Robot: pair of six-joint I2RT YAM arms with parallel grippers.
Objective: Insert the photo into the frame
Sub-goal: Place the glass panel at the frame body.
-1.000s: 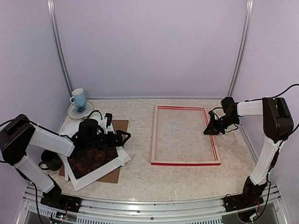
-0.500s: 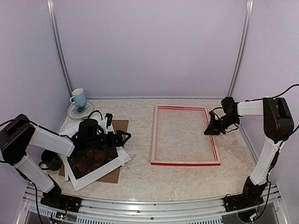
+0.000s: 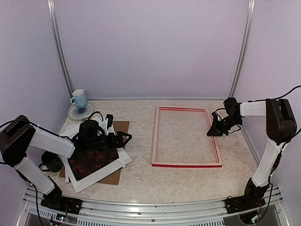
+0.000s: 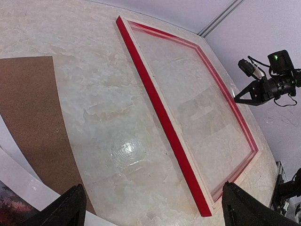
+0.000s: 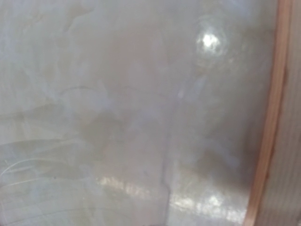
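Note:
The frame lies flat right of centre with its pale wood back up and red edges showing; the left wrist view shows it too. The photo shows dark red-brown in a pile at the left, bordered by a white mat. My left gripper hovers over that pile's right edge, open wide with nothing between its fingers. My right gripper is shut to a point at the frame's right bar, holding nothing. Its own fingers do not show in the blurred right wrist view.
A brown backing board lies under the pile. A blue mug stands on a plate at the back left. A dark mug sits by the left arm. Walls close in on both sides.
My right gripper has crept slightly to the right at the frame's right bar. The left arm and the pile have not moved.

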